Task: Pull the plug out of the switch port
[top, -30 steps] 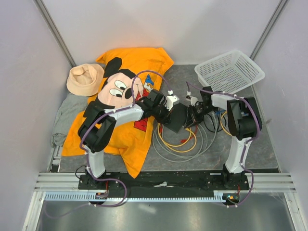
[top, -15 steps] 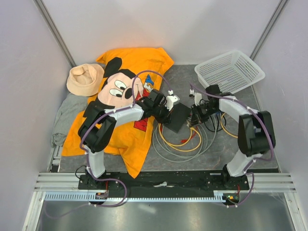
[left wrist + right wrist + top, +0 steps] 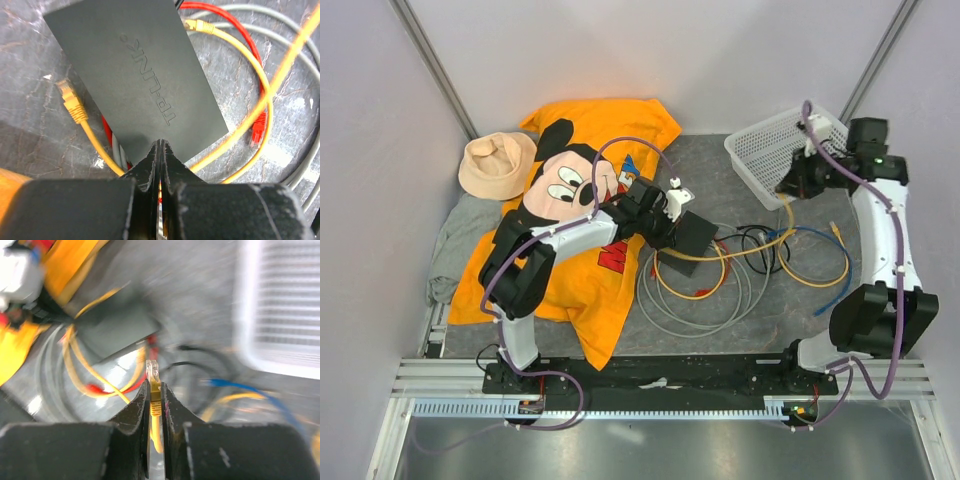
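- Grey counter (image 3: 720, 170), white walls on three sides; orange shirt (image 3: 610, 125) spread at 10 o'clock, white basket (image 3: 760, 150) at 2 o'clock.
- Switch (image 3: 697, 237) lies flat near the counter's centre, with loose grey, red and yellow cables coiled at its 6 o'clock side.
- Left gripper (image 3: 669, 228): jaws fully closed on nothing, tips at the switch's 9 o'clock edge.
- Right gripper (image 3: 788, 186): raised at 2 o'clock beside the basket, jaws narrow, clamped on a yellow plug (image 3: 153, 371).
- Plug is out of the switch and well apart from it; its yellow cable (image 3: 750, 247) trails back toward the switch.
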